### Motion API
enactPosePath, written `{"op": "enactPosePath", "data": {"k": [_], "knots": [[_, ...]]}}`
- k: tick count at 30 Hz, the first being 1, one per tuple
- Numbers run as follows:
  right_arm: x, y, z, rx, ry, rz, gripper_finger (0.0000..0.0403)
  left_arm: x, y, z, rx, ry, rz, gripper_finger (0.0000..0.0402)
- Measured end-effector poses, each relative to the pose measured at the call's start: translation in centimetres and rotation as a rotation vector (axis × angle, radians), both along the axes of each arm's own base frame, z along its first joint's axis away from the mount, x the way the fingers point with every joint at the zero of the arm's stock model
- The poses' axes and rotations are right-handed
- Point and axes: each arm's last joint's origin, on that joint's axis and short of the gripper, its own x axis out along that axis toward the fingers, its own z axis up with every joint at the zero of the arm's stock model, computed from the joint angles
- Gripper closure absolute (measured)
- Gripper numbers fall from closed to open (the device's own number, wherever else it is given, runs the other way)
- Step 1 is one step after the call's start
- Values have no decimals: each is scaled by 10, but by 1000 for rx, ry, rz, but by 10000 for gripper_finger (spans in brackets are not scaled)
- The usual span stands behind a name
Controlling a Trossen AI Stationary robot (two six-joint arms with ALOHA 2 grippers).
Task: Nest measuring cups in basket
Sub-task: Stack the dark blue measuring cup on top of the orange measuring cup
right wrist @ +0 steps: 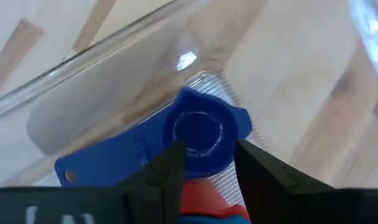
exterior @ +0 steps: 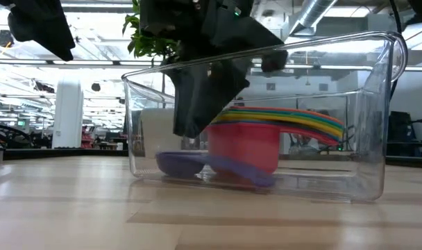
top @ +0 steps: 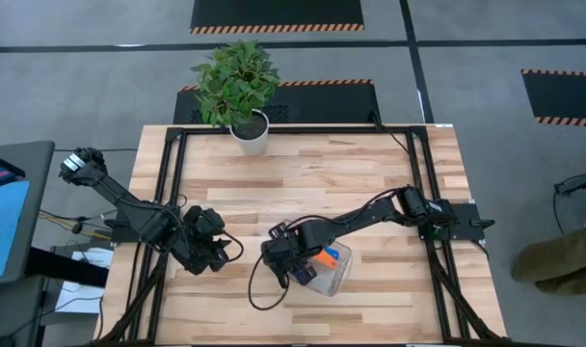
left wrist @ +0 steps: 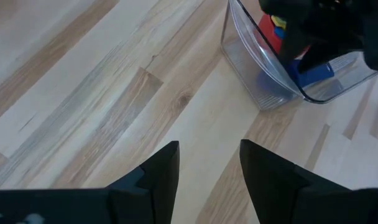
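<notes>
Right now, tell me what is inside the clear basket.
Inside the clear basket: a red measuring cup under a fan of nested handles, and a dark blue cup between the right gripper's fingers. The gripper hides the stack's other cups.

Glossy clear plastic basket (exterior: 377, 139) holds smooth plastic measuring cups (exterior: 252, 142) on matt light wood table (top: 351, 183).

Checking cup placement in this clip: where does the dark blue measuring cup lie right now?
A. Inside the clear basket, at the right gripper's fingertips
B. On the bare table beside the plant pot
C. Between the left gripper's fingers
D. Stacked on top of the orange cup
A: the right wrist view shows the dark blue measuring cup on the floor of the clear basket, right at the right gripper.
</notes>
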Motion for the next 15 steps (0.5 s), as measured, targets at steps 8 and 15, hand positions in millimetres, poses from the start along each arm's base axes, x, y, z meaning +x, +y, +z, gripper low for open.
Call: {"op": "enactPosePath", "data": {"k": [8,15], "knots": [[3,-11,0,60,7,-152,251,0,0,0,-1,0,0,244],[5,-10,1,69,-11,-154,250,0,0,0,6,3,-9,244]]}}
